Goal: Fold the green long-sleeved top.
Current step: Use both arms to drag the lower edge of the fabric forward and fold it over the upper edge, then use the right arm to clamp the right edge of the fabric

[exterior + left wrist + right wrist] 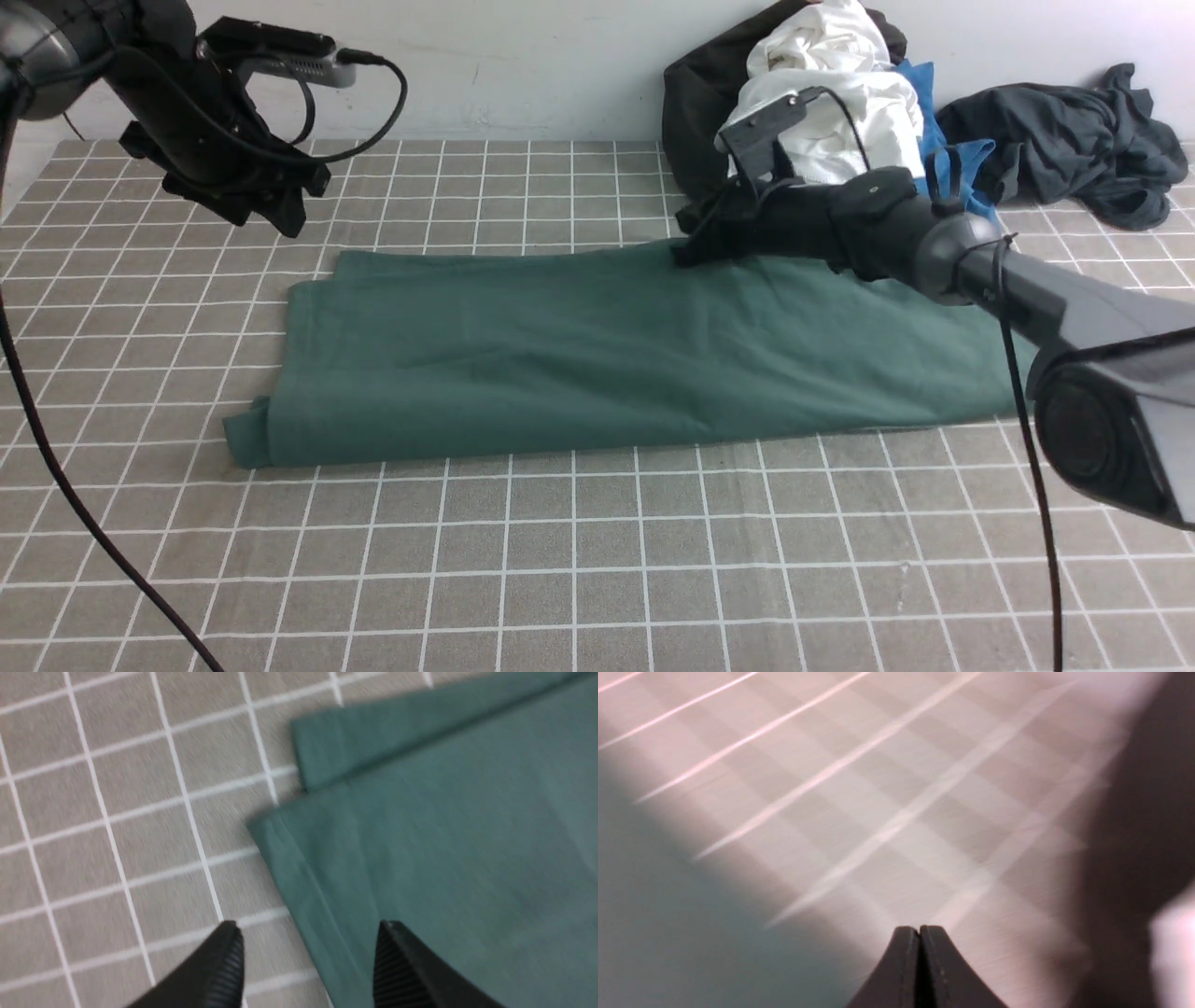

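Soft, limp green long-sleeved top (597,364) part-folded on grey checked desk (597,560). Your left hand (308,956) released over far-left corner; right hand (920,938) clenched, seemingly empty, at far edge. Pinch corners, all layers.

I record the long-sleeved top (597,355) as plain dark green, unprinted. The table cover (597,579) is grey-beige, ruled with a white square grid. My left gripper (308,926) and my right gripper (920,928) are black. The wall (523,65) is off-white. Also noted: a white garment (831,103), a blue garment (962,159), a black garment (695,103), a dark slate garment (1074,140).
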`<state>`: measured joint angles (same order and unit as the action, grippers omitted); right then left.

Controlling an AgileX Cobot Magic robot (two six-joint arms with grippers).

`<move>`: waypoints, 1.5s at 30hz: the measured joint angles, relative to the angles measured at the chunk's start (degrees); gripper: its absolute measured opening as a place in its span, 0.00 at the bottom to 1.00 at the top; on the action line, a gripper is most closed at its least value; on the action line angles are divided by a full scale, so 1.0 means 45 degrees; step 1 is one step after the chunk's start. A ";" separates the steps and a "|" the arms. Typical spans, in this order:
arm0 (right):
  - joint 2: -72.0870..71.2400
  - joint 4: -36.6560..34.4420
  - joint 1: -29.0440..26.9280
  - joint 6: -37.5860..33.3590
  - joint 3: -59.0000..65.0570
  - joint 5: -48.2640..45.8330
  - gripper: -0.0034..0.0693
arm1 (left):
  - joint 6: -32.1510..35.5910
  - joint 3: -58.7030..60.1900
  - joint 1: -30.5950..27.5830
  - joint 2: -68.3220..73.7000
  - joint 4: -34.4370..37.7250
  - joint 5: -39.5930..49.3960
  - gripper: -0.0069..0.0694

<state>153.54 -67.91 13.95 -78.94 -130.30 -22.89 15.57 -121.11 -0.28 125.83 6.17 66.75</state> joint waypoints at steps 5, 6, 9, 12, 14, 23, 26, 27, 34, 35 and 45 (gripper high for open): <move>-0.0542 0.0277 -0.1016 0.1902 -0.0447 -0.0714 0.03 | 0.0032 0.0000 0.0123 -0.1607 -0.0042 0.0878 0.37; -0.1058 0.0867 -0.1321 0.2638 -0.0447 -0.1677 0.03 | 0.0032 0.0000 0.0123 -0.2110 -0.0042 0.0906 0.34; -0.2391 0.3192 -0.1810 0.4838 -0.0545 -0.4256 0.04 | 0.0044 0.0078 0.0128 -0.3096 0.0068 0.0912 0.31; -0.4205 0.8244 -0.2215 0.9828 -0.0701 -0.7890 0.05 | 0.0226 0.1406 0.0128 -0.4877 0.0599 0.0912 0.27; -0.4797 1.1354 -0.2272 1.2083 -0.0669 -0.9790 0.08 | 0.0392 0.2972 0.0128 -0.6033 0.0996 0.0912 0.26; -0.5225 1.3866 -0.3439 1.4568 0.1946 -1.0730 0.47 | 0.0766 1.1330 0.0128 -1.1373 0.1909 -0.1364 0.21; -0.5214 1.3853 -0.4044 1.4630 0.3092 -1.0730 0.65 | 0.0770 1.3523 0.0128 -1.2775 0.1967 -0.2361 0.20; -0.5214 1.3852 -0.4279 1.4646 0.3368 -1.0730 0.70 | 0.0781 1.4207 0.0128 -1.3208 0.1967 -0.2602 0.20; -0.5104 1.3618 -0.5662 1.4688 0.4134 -1.0209 0.80 | 0.0992 1.7016 0.0128 -1.4872 0.1967 -0.4075 0.20; -0.5104 1.3599 -0.5690 1.4688 0.4134 -1.0209 0.80 | 0.1004 1.7016 0.0128 -1.4906 0.1967 -0.4151 0.20; -0.4145 1.2031 -0.5940 1.4604 0.4137 -1.0398 0.53 | 0.1030 1.8137 0.0128 -1.5268 0.2014 -0.5986 0.20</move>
<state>134.89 -13.78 -12.78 -13.22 -111.68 -69.68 20.21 -39.49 0.29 57.12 15.23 39.81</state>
